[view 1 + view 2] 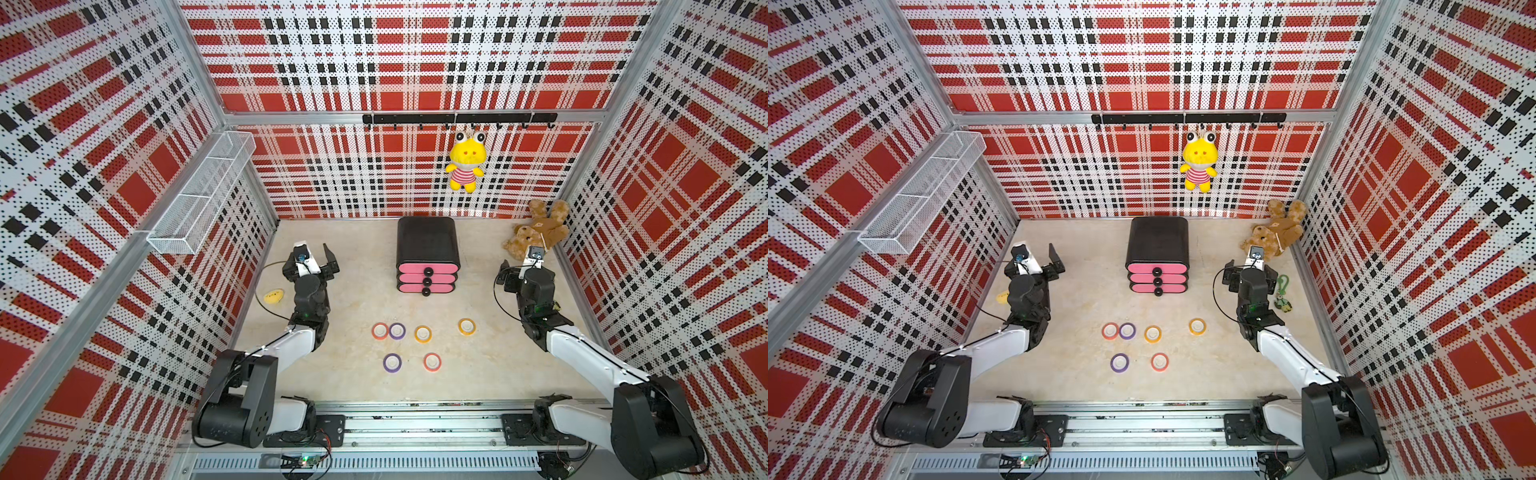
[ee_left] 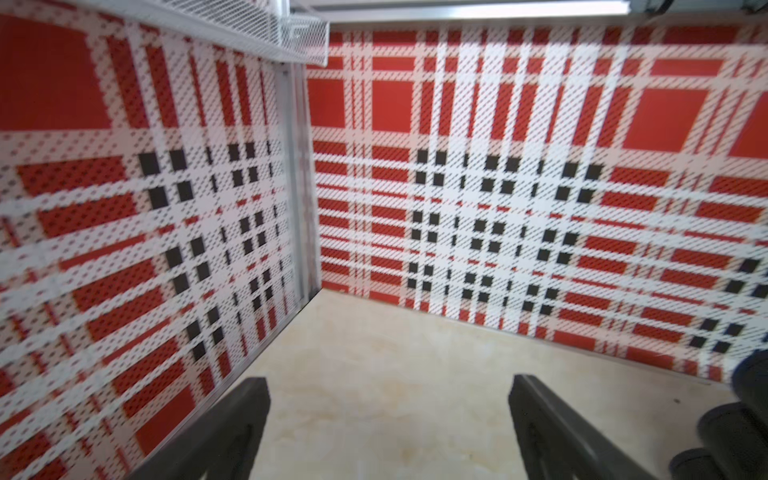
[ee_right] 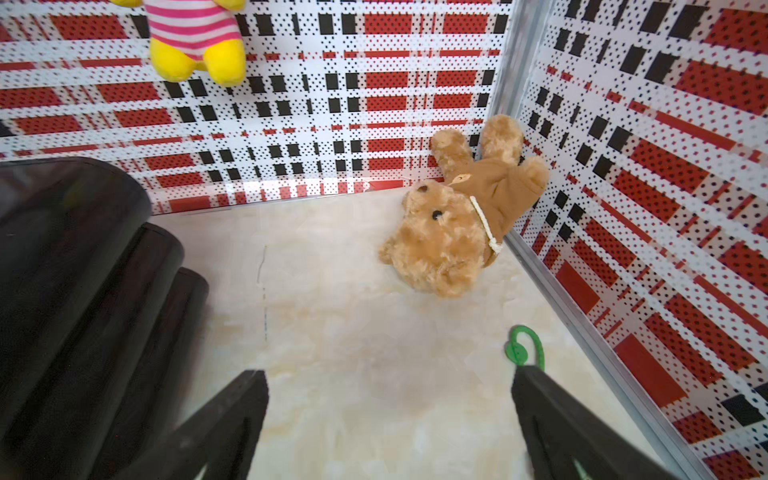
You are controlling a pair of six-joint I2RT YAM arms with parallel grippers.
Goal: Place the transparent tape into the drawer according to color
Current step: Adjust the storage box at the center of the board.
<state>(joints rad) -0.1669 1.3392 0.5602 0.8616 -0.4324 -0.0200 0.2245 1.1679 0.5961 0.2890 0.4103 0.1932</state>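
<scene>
While yet to touch a roll, caught with left pincer [image 2: 390, 411] and right pincer [image 3: 388, 374] both spread wide and empty, flanking the drawer unit [image 1: 428, 245] (all three pink fronts [image 1: 409, 269] shut). Six rolls of transparent tape [image 1: 423, 333] loose on the counter [image 1: 361, 270] in front. Likely next: pulling a drawer knob [image 1: 428, 272] open

No text can be read; the teddy bear [image 3: 440, 241] bears an unclear mark.
</scene>
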